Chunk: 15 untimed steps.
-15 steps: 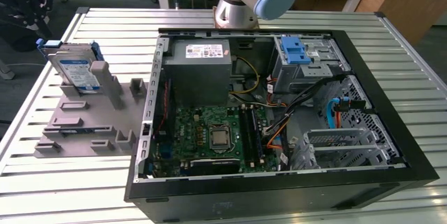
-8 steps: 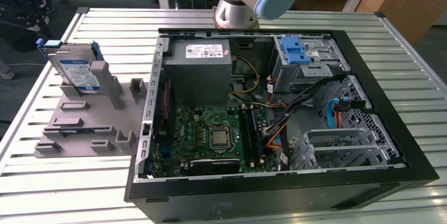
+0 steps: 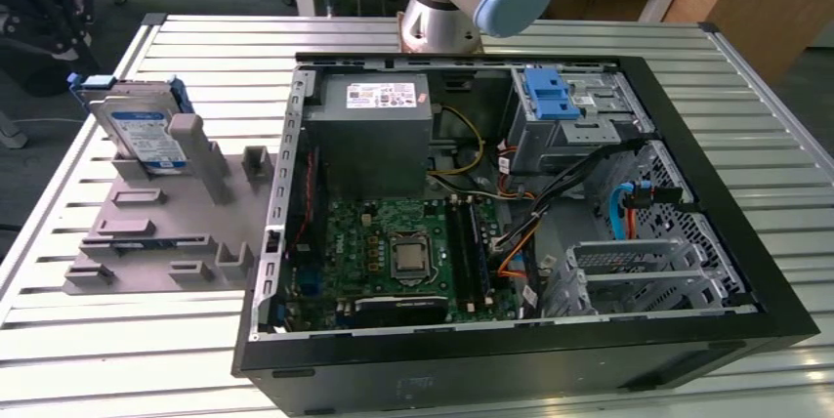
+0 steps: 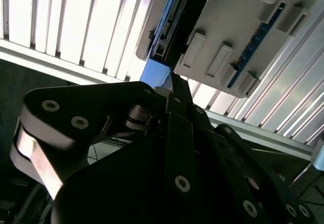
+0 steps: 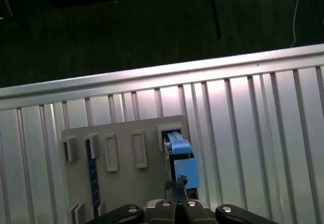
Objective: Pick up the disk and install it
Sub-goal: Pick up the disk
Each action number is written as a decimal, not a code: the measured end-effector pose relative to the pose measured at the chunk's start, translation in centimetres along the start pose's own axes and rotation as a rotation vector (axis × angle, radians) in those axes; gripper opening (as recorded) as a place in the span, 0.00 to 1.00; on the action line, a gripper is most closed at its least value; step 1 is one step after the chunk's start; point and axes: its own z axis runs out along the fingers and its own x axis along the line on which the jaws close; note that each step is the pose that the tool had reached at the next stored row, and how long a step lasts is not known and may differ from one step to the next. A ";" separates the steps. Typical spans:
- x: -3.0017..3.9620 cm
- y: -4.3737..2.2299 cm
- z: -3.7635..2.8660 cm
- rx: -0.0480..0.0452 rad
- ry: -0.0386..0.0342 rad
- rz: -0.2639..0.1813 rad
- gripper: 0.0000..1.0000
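Observation:
The disk (image 3: 141, 132), a silver drive with a white-and-blue label in a blue bracket, stands on edge at the far end of a grey holder (image 3: 156, 242) at the exterior view's left. The first wrist view looks down on it edge-on, as a blue bracket strip (image 5: 178, 148) in the holder (image 5: 126, 178). My gripper (image 5: 177, 188) hangs above it, apart from it. In the second wrist view the black gripper linkage (image 4: 174, 84) points toward the disk's dark connector edge (image 4: 171, 17).
An open black computer case (image 3: 729, 242) lies on the slatted metal table (image 3: 78, 340), to the right of the holder in the exterior view. Inside are a grey power-supply box (image 3: 369, 135), the motherboard (image 3: 404, 257), cables and a drive cage with a blue latch (image 3: 553, 96).

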 end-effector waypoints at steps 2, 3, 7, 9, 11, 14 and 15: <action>0.00 0.00 0.07 -0.0002 0.0006 -0.035 0.11; 0.00 0.00 0.10 -0.0003 0.0009 -0.053 0.11; 0.00 0.00 0.22 -0.0004 0.0017 -0.100 0.11; 0.00 0.00 0.23 -0.0003 0.0017 -0.101 0.12; 0.00 0.01 0.23 -0.0002 0.0016 -0.101 0.18; -0.04 0.03 0.32 0.0005 0.0017 -0.100 0.30; -0.06 0.06 0.40 0.0017 0.0016 -0.100 0.35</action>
